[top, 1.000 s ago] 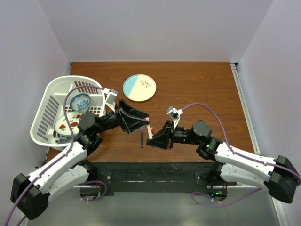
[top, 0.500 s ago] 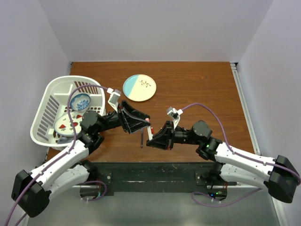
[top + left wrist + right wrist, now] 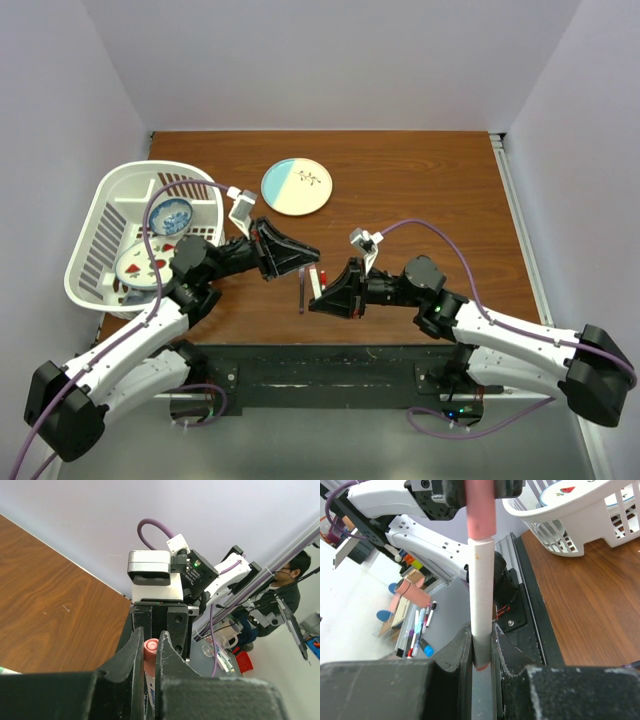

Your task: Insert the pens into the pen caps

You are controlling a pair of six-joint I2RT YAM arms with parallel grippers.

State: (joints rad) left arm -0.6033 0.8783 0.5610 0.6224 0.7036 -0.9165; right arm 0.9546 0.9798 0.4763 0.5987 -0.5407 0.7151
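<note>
A white-barrelled pen [image 3: 481, 580] stands in my right gripper [image 3: 481, 630], which is shut on its lower end. The pen's upper end sits inside a pink pen cap [image 3: 480, 510]. My left gripper [image 3: 150, 636] is shut on that pink cap [image 3: 151, 649], with the white barrel [image 3: 150, 692] showing below it. From above, the two grippers meet tip to tip over the table's near middle: the left gripper [image 3: 312, 263], the right gripper [image 3: 316, 296] and the pen [image 3: 318, 280] between them. A dark purple pen [image 3: 302, 290] lies on the table just left of them.
A white basket [image 3: 100, 215] holding a blue bowl [image 3: 171, 214] and a watermelon-patterned dish [image 3: 135, 265] stands at the left edge. A blue and cream plate [image 3: 297, 186] lies behind the grippers. The brown table [image 3: 430, 190] runs to the right wall.
My left gripper's jaws have shut on the pink cap; they stood open before. The right arm has moved slightly left with the pen.
</note>
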